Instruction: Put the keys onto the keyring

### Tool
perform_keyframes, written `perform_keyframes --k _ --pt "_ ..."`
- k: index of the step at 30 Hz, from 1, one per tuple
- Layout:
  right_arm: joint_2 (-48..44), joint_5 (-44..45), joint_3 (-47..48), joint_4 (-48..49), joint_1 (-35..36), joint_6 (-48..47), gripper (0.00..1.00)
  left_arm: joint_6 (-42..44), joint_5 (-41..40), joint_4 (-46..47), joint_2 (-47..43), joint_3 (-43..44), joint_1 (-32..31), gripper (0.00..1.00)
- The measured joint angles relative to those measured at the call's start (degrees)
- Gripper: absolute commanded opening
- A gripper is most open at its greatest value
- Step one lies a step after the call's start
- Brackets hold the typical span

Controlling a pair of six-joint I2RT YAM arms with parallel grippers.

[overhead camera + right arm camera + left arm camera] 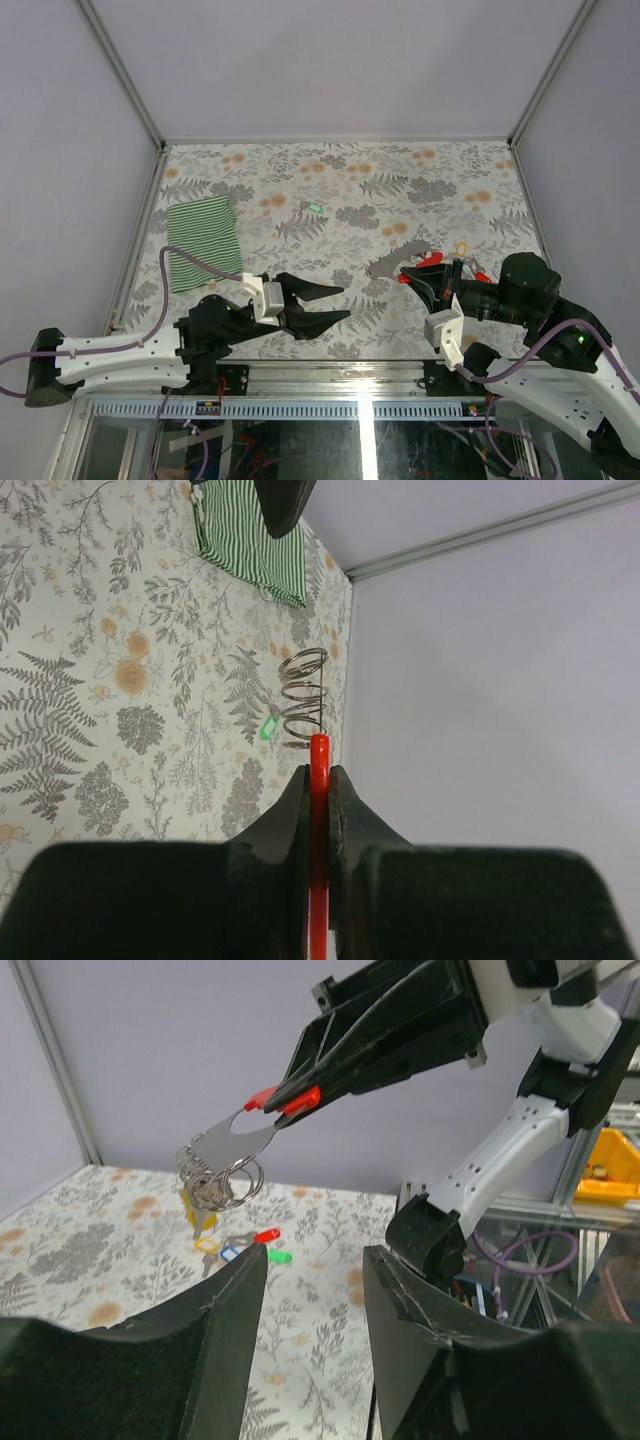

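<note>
My right gripper [415,275] is shut on the red loop [319,755] of the keyring and holds it above the table. In the left wrist view the grey strip [232,1142] sticks out from the jaws, with wire rings [228,1175] and a yellow-headed key [198,1216] hanging from it. Loose keys with red [267,1235], green [279,1256] and blue [228,1254] heads lie on the table below. Another green-headed key [315,208] lies alone further back. My left gripper [345,303] is open and empty, pointing toward the keyring.
A green striped cloth [203,243] lies at the left of the floral table cover [340,170]. Grey walls stand on three sides. The metal frame rail [330,372] runs along the near edge.
</note>
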Motion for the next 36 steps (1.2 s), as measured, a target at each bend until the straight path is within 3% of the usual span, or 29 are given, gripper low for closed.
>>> perform_keyframes --k 14,36 --pt "-1.18 -3.19 0.0 4.13 0.0 0.22 0.0 -0.9 0.11 15.91 6.25 -1.73 0.0 0.44" --pt "-1.73 -6.73 -0.02 6.75 0.0 1.95 0.0 -3.19 -0.74 20.92 10.45 -1.7 0.0 0.5"
